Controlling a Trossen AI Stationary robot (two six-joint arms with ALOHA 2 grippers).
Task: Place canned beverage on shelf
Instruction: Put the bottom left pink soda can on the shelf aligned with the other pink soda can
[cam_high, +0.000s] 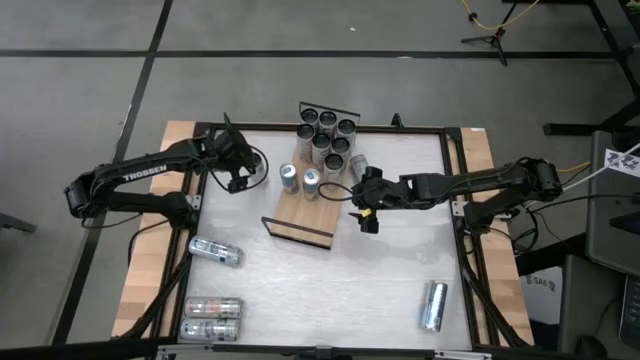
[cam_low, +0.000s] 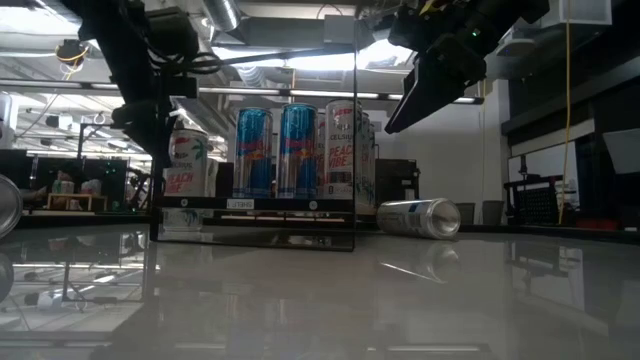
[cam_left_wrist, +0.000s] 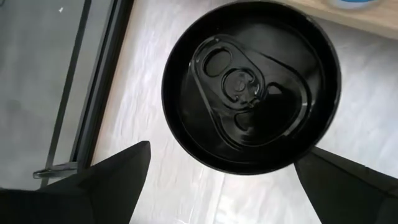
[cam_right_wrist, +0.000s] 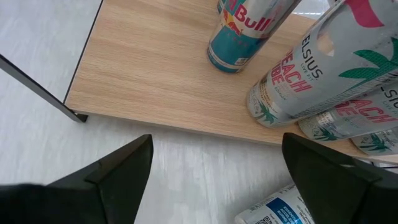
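The shelf (cam_high: 300, 205) is a light-wood board with black wire rails, lying slantwise mid-table. Several cans (cam_high: 326, 135) stand at its far end and two blue cans (cam_high: 299, 180) at its middle. A can with a black top (cam_left_wrist: 252, 84) stands upright on the white table beside the shelf's left edge. My left gripper (cam_left_wrist: 222, 154) hangs over it, open, one finger on each side and apart from it. My right gripper (cam_high: 366, 215) hovers open over the table at the shelf's right side (cam_right_wrist: 168, 68), above a lying can (cam_right_wrist: 280, 208).
Loose cans lie on the table: one near the left edge (cam_high: 215, 251), two at the near left corner (cam_high: 211, 317), one at the near right (cam_high: 433, 305), one beside the shelf's right side (cam_high: 357, 165). A black frame (cam_high: 455, 180) edges the tabletop.
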